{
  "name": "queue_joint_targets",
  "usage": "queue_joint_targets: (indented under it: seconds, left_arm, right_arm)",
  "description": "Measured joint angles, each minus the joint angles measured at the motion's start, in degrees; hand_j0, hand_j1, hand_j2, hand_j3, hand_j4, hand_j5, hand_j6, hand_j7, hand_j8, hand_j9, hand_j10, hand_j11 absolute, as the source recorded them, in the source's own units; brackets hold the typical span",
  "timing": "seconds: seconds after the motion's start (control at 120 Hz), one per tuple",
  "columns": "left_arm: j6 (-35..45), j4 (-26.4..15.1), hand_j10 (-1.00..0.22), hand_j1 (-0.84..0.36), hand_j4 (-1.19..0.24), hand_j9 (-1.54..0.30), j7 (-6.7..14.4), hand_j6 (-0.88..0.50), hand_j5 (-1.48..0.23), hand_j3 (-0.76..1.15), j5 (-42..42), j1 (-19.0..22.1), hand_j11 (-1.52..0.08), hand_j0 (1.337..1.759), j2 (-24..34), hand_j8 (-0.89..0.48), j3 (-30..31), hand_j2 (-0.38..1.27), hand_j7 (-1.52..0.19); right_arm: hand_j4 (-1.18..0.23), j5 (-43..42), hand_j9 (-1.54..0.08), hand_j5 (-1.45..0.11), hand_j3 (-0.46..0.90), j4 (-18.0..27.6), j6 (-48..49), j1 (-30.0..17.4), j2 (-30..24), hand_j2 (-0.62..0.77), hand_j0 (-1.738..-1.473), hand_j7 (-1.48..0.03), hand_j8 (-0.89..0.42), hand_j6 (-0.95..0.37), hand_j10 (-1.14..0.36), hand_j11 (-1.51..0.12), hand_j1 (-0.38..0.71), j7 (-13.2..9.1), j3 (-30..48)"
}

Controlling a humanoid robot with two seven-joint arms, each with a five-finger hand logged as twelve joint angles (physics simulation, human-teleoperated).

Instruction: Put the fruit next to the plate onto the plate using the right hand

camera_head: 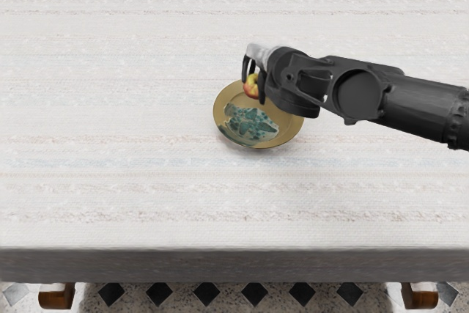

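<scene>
Right hand point(265, 77) holding the small round red-and-yellow fruit point(251, 88) at the far edge of the round gold-rimmed plate point(222, 111) with its teal centre.

The fingers are curled around the fruit, which sits over the plate's far rim on the pale striped surface point(146, 181). I cannot tell whether it touches the plate or hangs just above it. The pick-up and carry look done. What remains, by my judgement, is setting the fruit down on the plate, letting go, and drawing the arm clear.
</scene>
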Motion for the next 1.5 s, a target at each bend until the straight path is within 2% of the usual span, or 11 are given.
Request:
queue_joint_targets:
  seconds: [0.408, 0.517, 0.633, 0.717, 0.833, 0.975, 1.05, 1.092, 1.242, 1.358, 1.5]
  left_arm:
    - [0.0, 0.0, 0.00, 0.35, 0.00, 0.00, 0.0, 0.00, 0.00, 0.00, 0.0, 0.0, 0.00, 1.658, 0.0, 0.00, 0.0, 0.00, 0.00]
    - [0.0, 0.0, 0.00, 0.35, 0.00, 0.00, 0.0, 0.00, 0.00, 0.00, 0.0, 0.0, 0.00, 1.658, 0.0, 0.00, 0.0, 0.00, 0.00]
    - [0.0, 0.0, 0.00, 0.35, 0.00, 0.00, 0.0, 0.00, 0.00, 0.00, 0.0, 0.0, 0.00, 1.658, 0.0, 0.00, 0.0, 0.00, 0.00]
    - [0.0, 0.0, 0.00, 0.35, 0.00, 0.00, 0.0, 0.00, 0.00, 0.00, 0.0, 0.0, 0.00, 1.658, 0.0, 0.00, 0.0, 0.00, 0.00]
    - [0.0, 0.0, 0.00, 0.35, 0.00, 0.00, 0.0, 0.00, 0.00, 0.00, 0.0, 0.0, 0.00, 1.658, 0.0, 0.00, 0.0, 0.00, 0.00]
    - [0.0, 0.0, 0.00, 0.35, 0.00, 0.00, 0.0, 0.00, 0.00, 0.00, 0.0, 0.0, 0.00, 1.658, 0.0, 0.00, 0.0, 0.00, 0.00]
    - [0.0, 0.0, 0.00, 0.35, 0.00, 0.00, 0.0, 0.00, 0.00, 0.00, 0.0, 0.0, 0.00, 1.658, 0.0, 0.00, 0.0, 0.00, 0.00]
    - [0.0, 0.0, 0.00, 0.35, 0.00, 0.00, 0.0, 0.00, 0.00, 0.00, 0.0, 0.0, 0.00, 1.658, 0.0, 0.00, 0.0, 0.00, 0.00]
    - [0.0, 0.0, 0.00, 0.35, 0.00, 0.00, 0.0, 0.00, 0.00, 0.00, 0.0, 0.0, 0.00, 1.658, 0.0, 0.00, 0.0, 0.00, 0.00]
    - [0.0, 0.0, 0.00, 0.35, 0.00, 0.00, 0.0, 0.00, 0.00, 0.00, 0.0, 0.1, 0.00, 1.658, 0.0, 0.00, 0.0, 0.00, 0.00]
    - [0.0, 0.0, 0.00, 0.35, 0.00, 0.00, 0.0, 0.00, 0.00, 0.00, 0.0, -0.1, 0.00, 1.658, 0.0, 0.00, 0.0, 0.00, 0.00]
  right_arm:
    - [-0.77, -0.6, -1.18, -1.19, 0.00, 3.4, -0.8, -2.1, 0.6, 0.55, -1.657, -1.07, -0.36, -0.38, -0.76, -1.20, 0.37, 0.0, 0.1]
    - [-0.47, 0.3, -0.73, -0.73, 0.00, 3.0, -1.6, -2.4, 0.6, 0.32, -1.658, -0.66, -0.23, -0.24, -0.47, -0.74, 0.10, 0.0, 2.2]
    - [-0.28, 1.5, -0.43, -0.43, 0.00, 3.1, -1.2, -2.2, -0.6, 0.18, -1.658, -0.39, -0.14, -0.15, -0.28, -0.43, -0.08, -0.1, 3.5]
    - [-0.19, 3.3, -0.29, -0.30, 0.00, 4.7, 2.6, -1.6, -3.9, 0.12, -1.658, -0.27, -0.10, -0.11, -0.19, -0.30, -0.16, -0.1, 6.0]
    - [-0.12, 6.3, -0.18, -0.18, 0.00, 7.7, 14.7, -1.3, -9.9, 0.06, -1.658, -0.17, -0.07, -0.07, -0.12, -0.18, -0.23, -0.1, 12.6]
    - [-0.07, 9.9, -0.11, -0.11, 0.00, 12.0, 30.2, -1.6, -21.5, 0.03, -1.658, -0.10, -0.05, -0.05, -0.07, -0.11, -0.28, -0.1, 21.9]
    - [-0.06, 12.4, -0.08, -0.08, 0.00, 13.2, 35.3, -2.6, -26.6, 0.02, -1.658, -0.08, -0.04, -0.04, -0.06, -0.08, -0.29, -0.1, 25.3]
    - [-0.05, 13.7, -0.07, -0.07, 0.00, 13.6, 36.9, -3.3, -29.0, 0.02, -1.658, -0.07, -0.04, -0.04, -0.05, -0.07, -0.29, 0.1, 26.7]
    - [-0.04, 15.9, -0.05, -0.05, 0.00, 14.0, 39.3, -8.8, -35.6, 0.00, -1.658, -0.05, -0.03, -0.03, -0.04, -0.05, -0.31, 3.2, 33.4]
    - [-0.03, 16.4, -0.04, -0.04, 0.00, 14.0, 39.8, -13.0, -38.0, 0.00, -1.658, -0.04, -0.03, -0.03, -0.03, -0.04, -0.31, 4.4, 36.4]
    - [-0.03, 16.5, -0.04, -0.04, 0.00, 13.8, 40.0, -15.6, -38.8, 0.00, -1.658, -0.04, -0.03, -0.03, -0.03, -0.04, -0.32, 4.9, 37.3]
